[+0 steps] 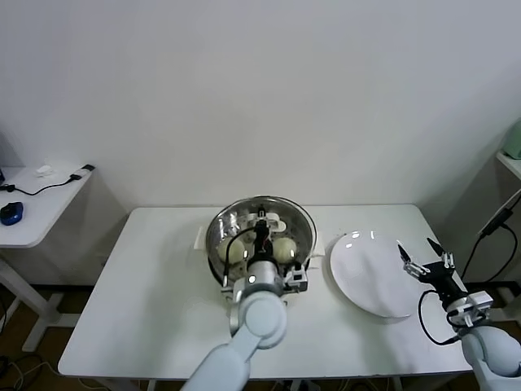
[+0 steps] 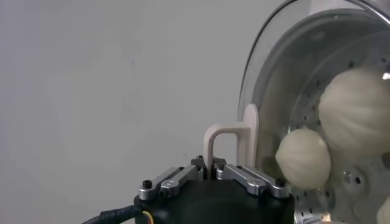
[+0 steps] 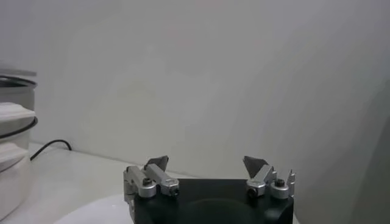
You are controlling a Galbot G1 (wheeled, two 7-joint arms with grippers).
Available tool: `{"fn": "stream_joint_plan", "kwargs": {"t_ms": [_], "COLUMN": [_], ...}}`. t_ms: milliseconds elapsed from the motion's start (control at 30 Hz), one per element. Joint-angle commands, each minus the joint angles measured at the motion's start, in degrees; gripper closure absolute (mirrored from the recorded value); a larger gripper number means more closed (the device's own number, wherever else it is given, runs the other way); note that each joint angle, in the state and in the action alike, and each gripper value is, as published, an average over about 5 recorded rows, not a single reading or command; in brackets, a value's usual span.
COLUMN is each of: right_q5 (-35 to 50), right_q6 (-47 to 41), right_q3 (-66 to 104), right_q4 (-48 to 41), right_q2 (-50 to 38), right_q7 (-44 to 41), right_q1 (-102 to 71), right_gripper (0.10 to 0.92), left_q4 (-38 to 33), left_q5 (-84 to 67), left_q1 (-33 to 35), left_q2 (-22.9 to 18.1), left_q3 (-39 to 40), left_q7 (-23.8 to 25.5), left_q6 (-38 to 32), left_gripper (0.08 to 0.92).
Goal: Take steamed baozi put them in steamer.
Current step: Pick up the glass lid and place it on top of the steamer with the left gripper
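Observation:
The steamer [image 1: 213, 230] stands mid-table on its white base. Cream-white baozi [image 1: 234, 253] [image 1: 284, 247] lie inside on the perforated floor. My left gripper [image 1: 261, 225] is shut on the white handle [image 2: 226, 141] of the round glass lid [image 2: 274, 73], which sits over the steamer. Whether the lid rests on the rim I cannot tell. In the left wrist view three baozi [image 2: 303, 159] [image 2: 356, 109] show through the glass. My right gripper [image 1: 425, 254] is open and empty above the far right edge of the white plate [image 1: 370, 275]; it also shows in the right wrist view [image 3: 206, 163].
The white plate lies right of the steamer, with nothing on it. A small white side table [image 1: 37, 204] with a blue mouse [image 1: 10, 213] and a cable stands at the far left. A shelf edge [image 1: 511, 163] and black cables are at the far right.

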Motion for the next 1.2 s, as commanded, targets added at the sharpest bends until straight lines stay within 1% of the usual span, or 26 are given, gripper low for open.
{"fn": "stream_joint_plan", "kwargs": {"t_ms": [33, 567, 833, 1200], "right_q5": [0.0, -0.1, -0.2, -0.3], "right_q6": [0.0, 0.0, 0.0, 0.2], "right_q3": [0.1, 0.4, 0.6, 1.1], "right_q4": [-0.1, -0.1, -0.2, -0.4], "right_q2": [0.0, 0.0, 0.0, 0.1], "right_q7": [0.0, -0.3, -0.5, -1.1], "right_q1": [0.1, 0.0, -0.1, -0.4], "right_gripper": [0.203, 0.203, 0.203, 0.203], "left_q4": [2.0, 2.9, 3.0, 3.8], "left_q5": [0.3, -0.2, -0.9, -1.0], "left_q1": [-0.3, 0.6, 0.5, 0.2], "left_q2": [-1.0, 0.2, 0.4, 0.5], "left_q3": [0.0, -1.3, -0.9, -0.4], "left_q7": [-1.0, -2.7, -4.2, -4.8], "left_q6": [0.1, 0.1, 0.0, -0.1], "left_gripper": [0.850, 0.850, 0.850, 0.850]}}
